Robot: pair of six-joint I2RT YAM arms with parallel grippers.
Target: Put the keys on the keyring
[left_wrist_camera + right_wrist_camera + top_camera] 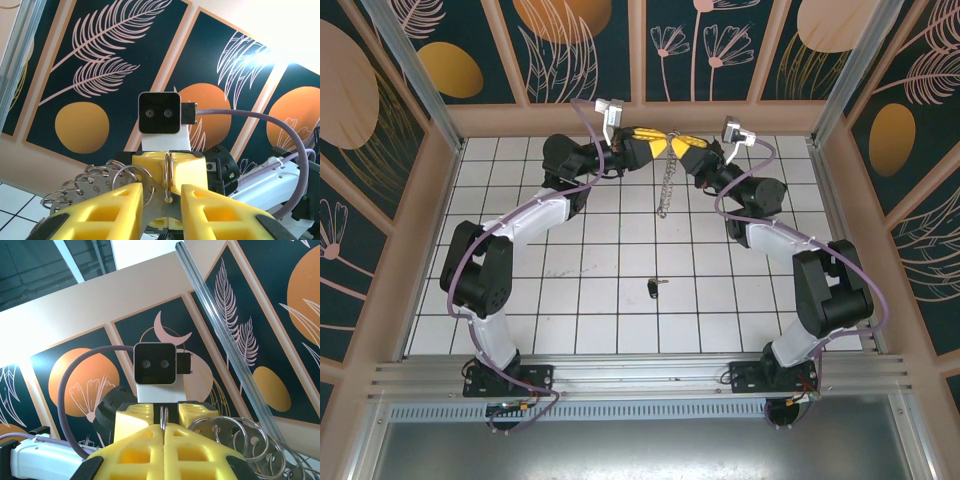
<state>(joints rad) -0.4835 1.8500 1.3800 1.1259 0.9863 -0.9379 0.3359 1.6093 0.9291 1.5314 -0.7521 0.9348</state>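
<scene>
**Hanging by a thin pinch: keyring aloft, key down on the tiles**

The keyring (667, 185) is held up between the two arms at the far side of the worktop (570, 300), its chain dangling free. One ring is pinched edge-on in the right jaws, which are closed tight on it. The left jaws are seen narrowly parted around ring metal; whether it is actually gripped cannot be told. The key (653, 288) is lying alone on the tiles, well apart. Should the thin ring be twisted or tugged, it could be dropped, and the swinging chain might be snagged.
</scene>
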